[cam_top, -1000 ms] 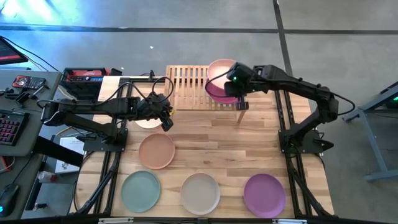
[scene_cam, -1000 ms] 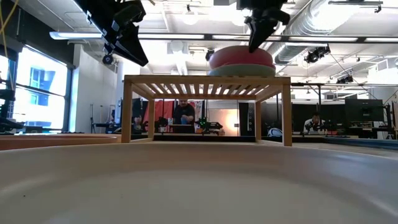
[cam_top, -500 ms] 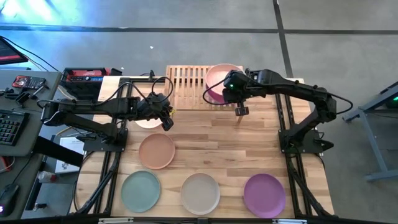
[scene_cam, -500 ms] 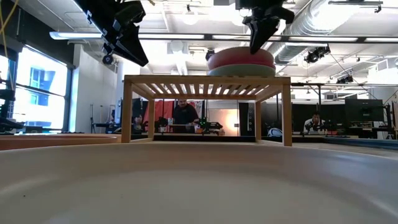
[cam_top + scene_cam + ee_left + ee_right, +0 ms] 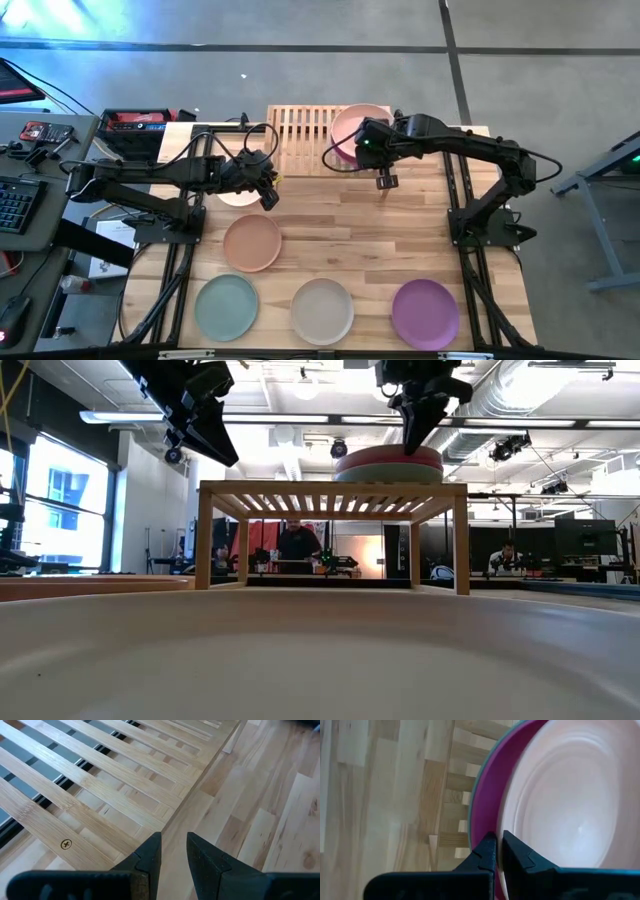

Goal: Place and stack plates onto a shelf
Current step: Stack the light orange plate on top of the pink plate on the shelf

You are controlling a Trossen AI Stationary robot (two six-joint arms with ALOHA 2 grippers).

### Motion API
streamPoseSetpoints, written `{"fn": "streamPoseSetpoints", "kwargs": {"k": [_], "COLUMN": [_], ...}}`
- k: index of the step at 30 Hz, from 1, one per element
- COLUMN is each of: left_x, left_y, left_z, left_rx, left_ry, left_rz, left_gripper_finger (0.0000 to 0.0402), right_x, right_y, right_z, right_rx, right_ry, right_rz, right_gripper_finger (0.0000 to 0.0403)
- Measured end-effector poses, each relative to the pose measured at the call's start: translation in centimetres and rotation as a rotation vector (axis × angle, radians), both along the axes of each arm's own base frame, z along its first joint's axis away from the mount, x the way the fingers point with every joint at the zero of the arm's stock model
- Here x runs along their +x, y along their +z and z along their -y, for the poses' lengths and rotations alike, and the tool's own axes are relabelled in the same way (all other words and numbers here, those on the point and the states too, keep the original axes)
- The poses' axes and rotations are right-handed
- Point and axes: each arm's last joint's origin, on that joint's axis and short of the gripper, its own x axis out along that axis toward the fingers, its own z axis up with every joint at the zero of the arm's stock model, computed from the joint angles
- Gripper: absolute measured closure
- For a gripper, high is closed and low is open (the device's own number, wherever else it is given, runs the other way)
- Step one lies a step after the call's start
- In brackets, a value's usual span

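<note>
The low slatted wooden shelf (image 5: 300, 140) (image 5: 330, 490) stands at the table's far edge. On its right half sits a stack of three plates: pale pink (image 5: 358, 125) (image 5: 570, 805) on magenta (image 5: 490, 795) on sage green (image 5: 390, 474). My right gripper (image 5: 382, 174) (image 5: 410, 448) (image 5: 499, 842) points down at the stack's near rim, shut on the pink plate. My left gripper (image 5: 268, 195) (image 5: 174, 852) hovers off the shelf's left near corner, fingers all but shut on nothing. The other plates lie flat on the table. My right gripper pinches the pale pink plate's near rim (image 5: 504, 827) between its two fingers, coming from above and pointing down. The plate lies nearly flat on the magenta plate, on top of the stack.
A peach plate (image 5: 252, 242), a mint one (image 5: 226, 306), a beige one (image 5: 322, 310) and a purple one (image 5: 425, 313) lie on the near half of the table. A pale plate (image 5: 236, 197) is half hidden under my left arm. The shelf's left half (image 5: 100, 785) is bare slats.
My right gripper has moved down and a little toward the table's near edge, keeping its hold. The pale pink plate, earlier tipped up above the stack, has come down nearly flat on the magenta plate.
</note>
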Motion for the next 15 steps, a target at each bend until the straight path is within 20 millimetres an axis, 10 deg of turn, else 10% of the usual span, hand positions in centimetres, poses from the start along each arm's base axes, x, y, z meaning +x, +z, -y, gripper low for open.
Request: {"fn": "streamPoseSetpoints", "kwargs": {"k": [15], "left_x": [0.0], "left_y": [0.0], "left_z": [0.0], "left_rx": [0.0], "left_ry": [0.0], "left_rz": [0.001], "left_gripper_finger": [0.0321], "right_x": [0.19], "right_y": [0.04], "right_z": [-0.05], "right_rx": [0.028], "right_ry": [0.015], "right_rz": [0.026], "right_gripper_finger": [0.039]}}
